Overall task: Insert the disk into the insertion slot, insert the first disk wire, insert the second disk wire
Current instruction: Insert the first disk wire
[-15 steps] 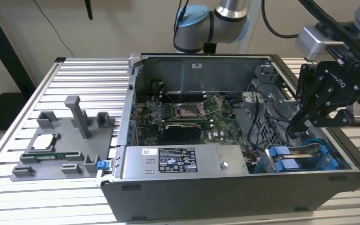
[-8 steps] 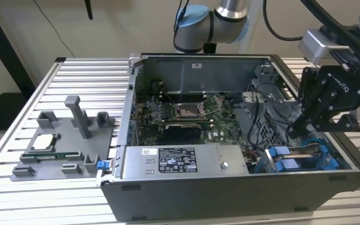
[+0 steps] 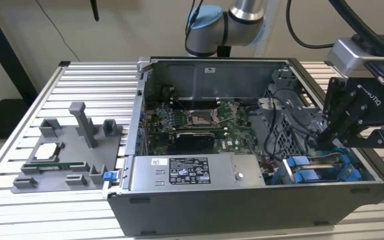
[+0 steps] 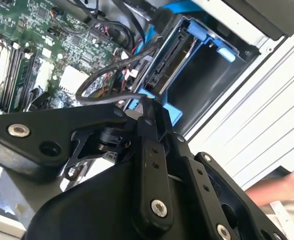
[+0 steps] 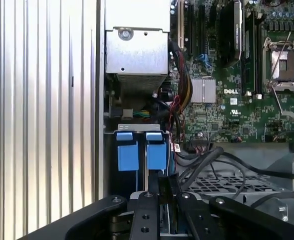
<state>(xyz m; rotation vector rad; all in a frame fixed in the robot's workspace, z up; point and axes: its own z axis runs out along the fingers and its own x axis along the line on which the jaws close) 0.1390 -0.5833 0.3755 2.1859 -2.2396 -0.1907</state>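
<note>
Disk (image 4: 172,60) — in its blue carrier, seated in the insertion slot (image 4: 214,82) at the case's (image 3: 245,210) front corner. Just above it, gripper (image 4: 146,104), jaws closed to a sliver; whether they pinch the black wire (image 4: 85,82) looping alongside cannot be told. Beyond, the motherboard (image 3: 199,120). Judged risk: slack cable drags the connector askew — it jams.

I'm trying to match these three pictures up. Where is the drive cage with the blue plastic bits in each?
Exterior view: drive cage in the case's near corner, exterior view's right.
First wrist view: drive cage just ahead of the gripper.
Second wrist view: drive cage beyond the gripper.
Shared landmark: green motherboard.
</note>
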